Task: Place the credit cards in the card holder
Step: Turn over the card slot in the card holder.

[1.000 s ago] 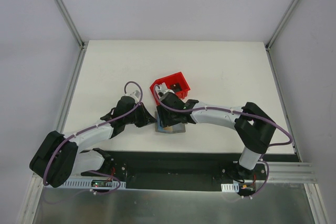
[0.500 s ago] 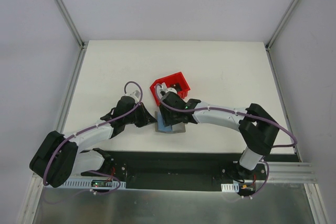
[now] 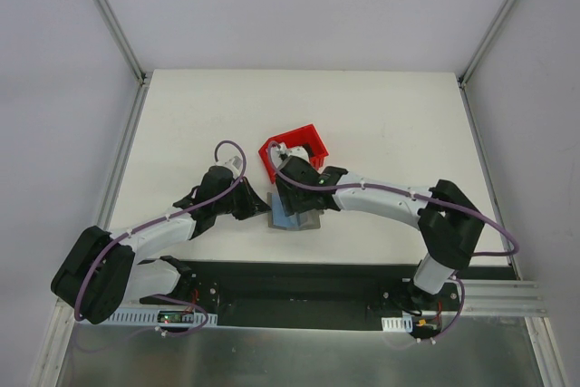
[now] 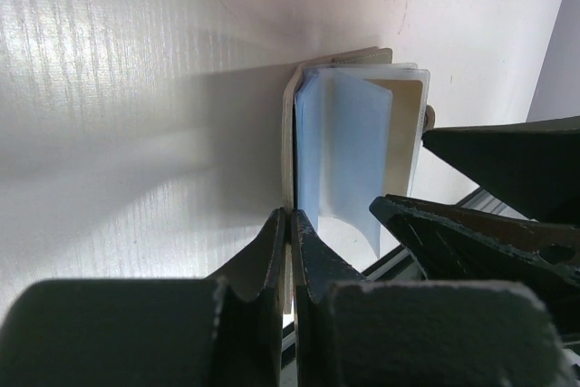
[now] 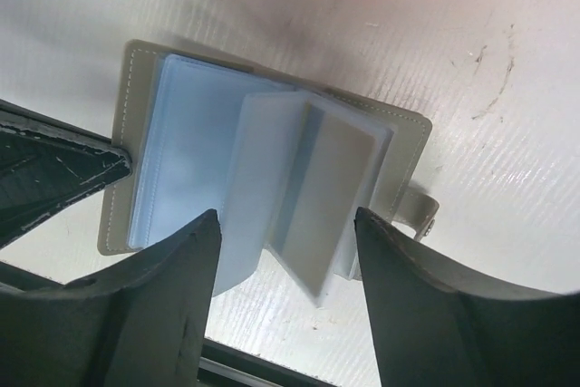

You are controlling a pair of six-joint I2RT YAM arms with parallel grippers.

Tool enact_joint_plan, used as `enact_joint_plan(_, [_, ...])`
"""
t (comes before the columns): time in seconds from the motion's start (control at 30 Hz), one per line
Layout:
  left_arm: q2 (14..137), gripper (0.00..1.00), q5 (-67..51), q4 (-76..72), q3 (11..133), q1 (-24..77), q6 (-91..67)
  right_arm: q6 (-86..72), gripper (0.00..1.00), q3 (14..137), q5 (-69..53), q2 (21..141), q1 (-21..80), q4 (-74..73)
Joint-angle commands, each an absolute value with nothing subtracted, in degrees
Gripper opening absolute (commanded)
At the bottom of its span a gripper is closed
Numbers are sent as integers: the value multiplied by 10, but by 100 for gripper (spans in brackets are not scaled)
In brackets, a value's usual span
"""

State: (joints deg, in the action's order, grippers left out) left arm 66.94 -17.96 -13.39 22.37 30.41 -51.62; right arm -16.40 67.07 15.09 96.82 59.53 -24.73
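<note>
The left gripper clamps the open card holder at its 9 o'clock edge. The right gripper hangs spread above it, with the red bin at 12 o'clock.

White table; pale grey walls; aluminium corner posts; near edge, brushed metal sheet, possibly shelf.

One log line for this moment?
left pincer: shut on card holder cover | right pincer: open over it | state: holder lying open
</note>
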Motion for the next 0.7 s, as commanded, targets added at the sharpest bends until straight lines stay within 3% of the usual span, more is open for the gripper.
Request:
enact_joint_plan(0.0, [667, 0, -190, -138, 234, 308, -505, -152, 65, 707, 177, 975, 603, -282])
enact_joint_plan(0.17, [667, 0, -190, -138, 233, 308, -504, -154, 73, 722, 179, 994, 612, -298])
enact_joint_plan(0.37, [666, 0, -189, -140, 229, 308, -504, -149, 72, 726, 128, 1016, 617, -274])
enact_joint_plan(0.67, [675, 0, -170, -136, 217, 308, -511, -170, 72, 636, 6, 937, 599, -92])
